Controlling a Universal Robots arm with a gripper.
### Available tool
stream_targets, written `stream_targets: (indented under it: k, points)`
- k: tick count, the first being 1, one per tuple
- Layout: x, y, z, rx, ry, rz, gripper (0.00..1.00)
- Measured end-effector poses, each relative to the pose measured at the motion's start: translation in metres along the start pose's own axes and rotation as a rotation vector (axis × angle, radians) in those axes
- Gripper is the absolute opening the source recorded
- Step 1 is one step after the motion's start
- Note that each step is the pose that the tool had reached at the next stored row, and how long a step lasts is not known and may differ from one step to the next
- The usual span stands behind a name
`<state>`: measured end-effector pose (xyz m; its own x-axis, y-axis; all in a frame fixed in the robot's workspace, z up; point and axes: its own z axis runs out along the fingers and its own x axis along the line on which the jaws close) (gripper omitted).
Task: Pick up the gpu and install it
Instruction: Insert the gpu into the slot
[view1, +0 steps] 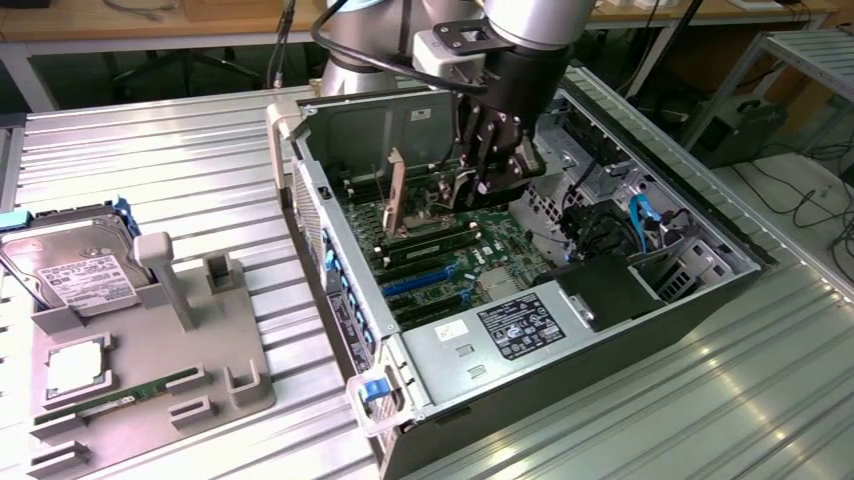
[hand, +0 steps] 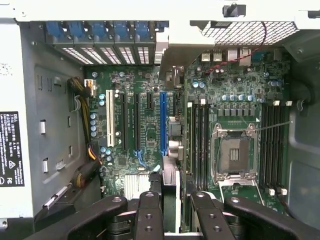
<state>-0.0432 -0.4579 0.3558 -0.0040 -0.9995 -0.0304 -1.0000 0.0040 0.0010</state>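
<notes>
One gripper (hand: 170, 210) clamps the gpu (hand: 170, 197) edge-on — inside the open computer case (view1: 694, 290)

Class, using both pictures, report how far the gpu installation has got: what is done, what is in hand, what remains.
Done: the gpu is lifted and inside the open computer case. In hand: the gripper holds it edge-on in its jaws over the motherboard, near the blue slot. Left: seating cannot be confirmed; it is not yet released.
</notes>
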Motion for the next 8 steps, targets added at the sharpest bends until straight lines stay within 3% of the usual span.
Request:
stream_targets:
  k: [8]
  points:
    - [-0.001, 0.0000, 0.0119, -0.0015, 0.0000, 0.000, 0.27]
